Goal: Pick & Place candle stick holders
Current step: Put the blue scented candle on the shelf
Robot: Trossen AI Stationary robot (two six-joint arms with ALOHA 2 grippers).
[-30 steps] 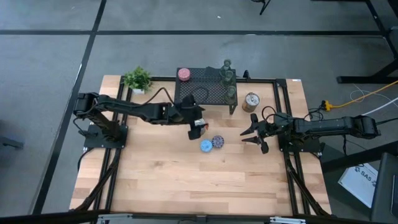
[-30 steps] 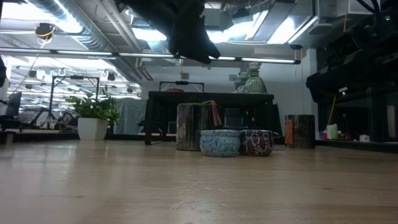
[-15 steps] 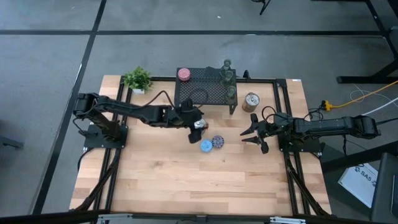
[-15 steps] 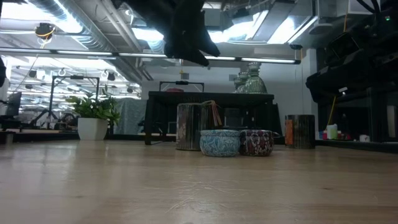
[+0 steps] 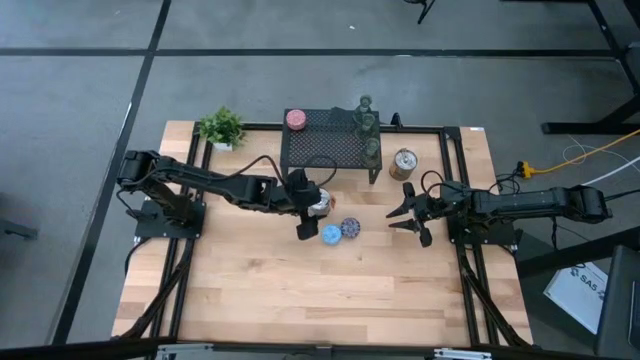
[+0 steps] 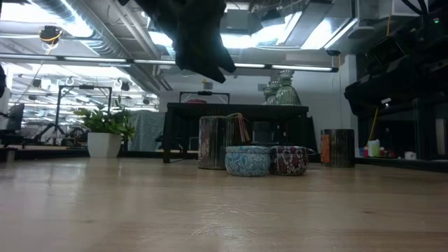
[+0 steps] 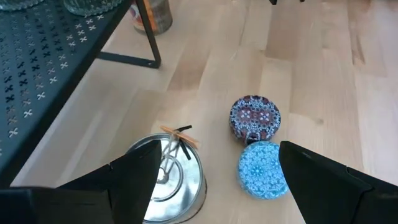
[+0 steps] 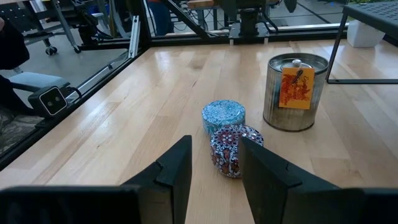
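High view: the left gripper [image 5: 303, 215] hangs over the table's middle with jaws spread, nothing between them, just beside a silver-and-orange holder [image 5: 318, 202]. The blue holder [image 5: 331, 235] and purple holder [image 5: 350, 228] stand touching on the wood close by (the left wrist view shows all three below). The pink holder [image 5: 296, 119] sits on the black mesh stand [image 5: 330, 148]. The right gripper [image 5: 410, 220] waits, jaws parted, at the table's right.

My pincer [image 7: 214, 186] hangs open above a silver metal tin holder [image 7: 166, 180], a blue patterned round holder [image 7: 264, 170] and a purple patterned round holder [image 7: 255, 117] touching it on the wooden bench [image 7: 311, 74].
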